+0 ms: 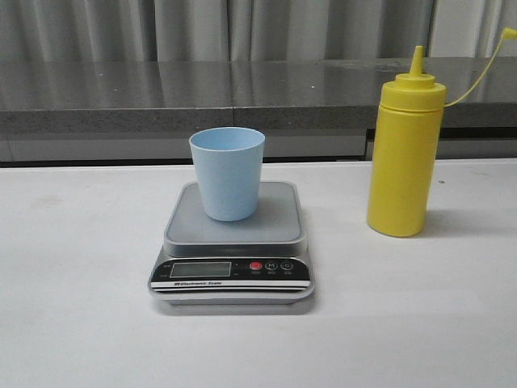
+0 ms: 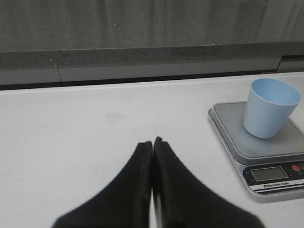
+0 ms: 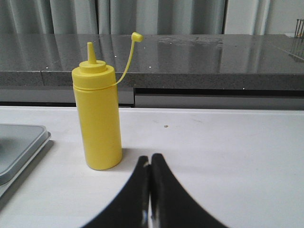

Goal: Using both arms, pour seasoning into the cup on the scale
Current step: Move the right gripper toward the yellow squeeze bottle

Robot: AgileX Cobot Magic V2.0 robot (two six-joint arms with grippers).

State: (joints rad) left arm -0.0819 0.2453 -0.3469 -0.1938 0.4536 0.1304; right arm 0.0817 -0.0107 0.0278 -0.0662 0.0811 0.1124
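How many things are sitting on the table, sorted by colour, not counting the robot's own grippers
Yellow: 1, the seasoning bottle, standing upright beside the scale.
Pale blue: 1, the cup, upright on the scale's platform.
Silver-grey with a black panel: 1, the scale.
Total: 3.

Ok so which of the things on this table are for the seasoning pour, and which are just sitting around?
For the job:
- tall yellow plastic squeeze bottle, nozzle uncapped, standing right of the scale
- small pale blue plastic cup, upright on the scale
- flat silver-grey digital scale
- left gripper and right gripper, both shut and empty

Just there:
- white table
- grey stone counter behind it
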